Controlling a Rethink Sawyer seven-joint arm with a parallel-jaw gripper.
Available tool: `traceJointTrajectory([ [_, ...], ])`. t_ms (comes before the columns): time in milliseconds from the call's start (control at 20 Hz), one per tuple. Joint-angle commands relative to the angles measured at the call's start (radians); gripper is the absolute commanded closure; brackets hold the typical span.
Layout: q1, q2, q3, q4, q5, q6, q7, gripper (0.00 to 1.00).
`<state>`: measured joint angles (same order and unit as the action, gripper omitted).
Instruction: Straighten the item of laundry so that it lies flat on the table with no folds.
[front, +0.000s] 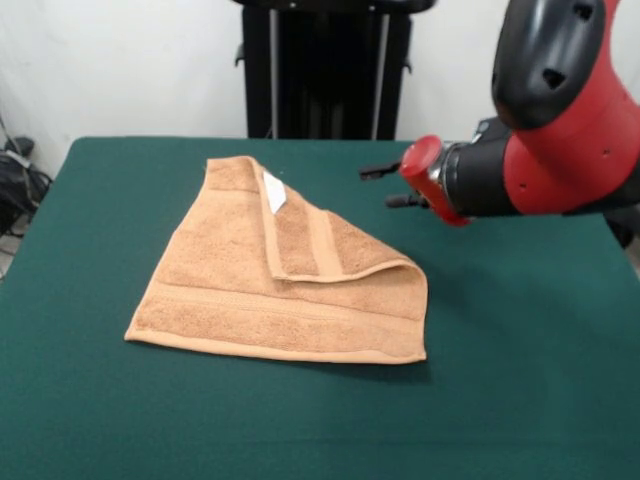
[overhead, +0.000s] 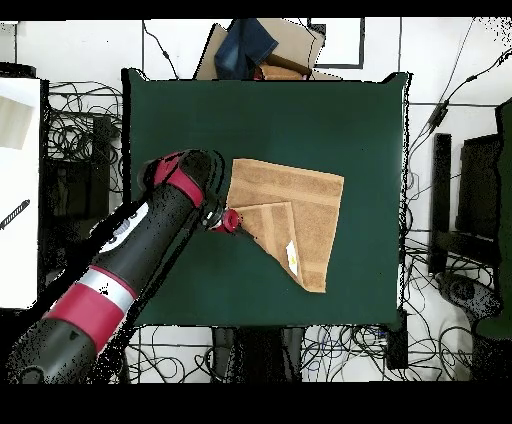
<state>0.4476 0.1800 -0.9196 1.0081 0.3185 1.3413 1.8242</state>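
Observation:
The tan terry towel (front: 285, 300) lies in the middle of the dark green table (front: 520, 390). Its far right corner is folded over onto the rest, so the flap (front: 310, 245) shows its border bands and a small white tag (front: 274, 191). My gripper (front: 385, 186) points sideways, just right of the towel's folded edge and above the table. Its two black fingers stand apart with nothing between them. In the overhead view the gripper (overhead: 232, 220) is beside the edge of the towel (overhead: 290, 190), next to the folded flap (overhead: 272, 225), over the table (overhead: 300, 110).
A black stand (front: 325, 70) stands behind the table's far edge. The thick red and black arm (overhead: 150, 240) reaches over one side of the table. A cardboard box with blue cloth (overhead: 262, 45) sits off the table, and cables (overhead: 75, 140) lie on the floor.

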Motion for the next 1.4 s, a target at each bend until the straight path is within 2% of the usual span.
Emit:
traceJointTrajectory([
  [50,-0.016,-0.075,0.028,-0.027,-0.030,0.039,0.205,0.00],
  [1100,-0.056,0.001,0.104,-0.117,-0.005,0.000,0.243,0.00],
  [1400,-0.094,0.052,0.097,-0.219,0.016,0.022,0.253,0.00],
])
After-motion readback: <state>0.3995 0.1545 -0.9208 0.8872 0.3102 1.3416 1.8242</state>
